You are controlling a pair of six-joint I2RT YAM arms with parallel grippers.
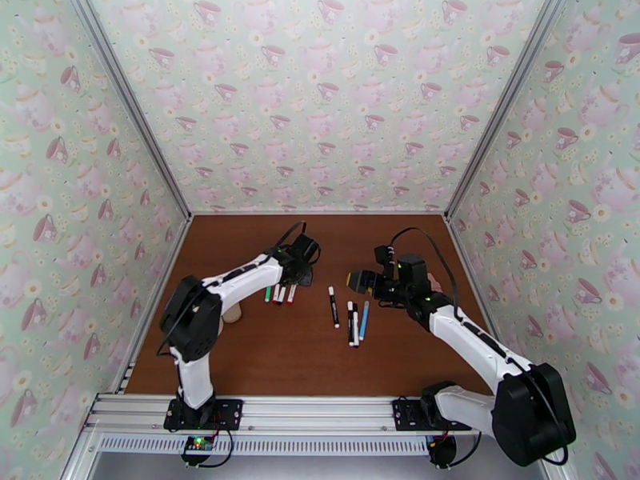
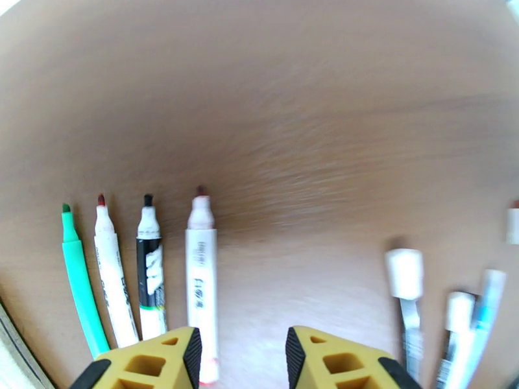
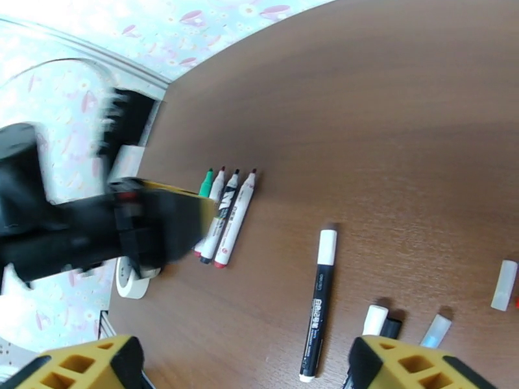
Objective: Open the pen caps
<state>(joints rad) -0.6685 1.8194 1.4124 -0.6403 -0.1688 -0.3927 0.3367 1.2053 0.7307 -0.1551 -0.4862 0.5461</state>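
The left end effector (image 2: 243,358), half open and empty, is hovering over uncapped pens (image 2: 149,267) left of the tabletop's (image 1: 264,354) middle, the right end effector (image 3: 243,367), wide and empty, near capped pens (image 3: 321,286) at its middle: light, slick, likely best pinched mid-barrel.

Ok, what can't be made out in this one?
Left wrist view: the capped pens at right are blurred; a white cap is cut by the right edge.
Right wrist view: the blurred left arm covers most of the green pen; a yellow finger hides two capped pens' barrels.
Top view: the left arm hides part of the beige lump; pen print is too small to read.
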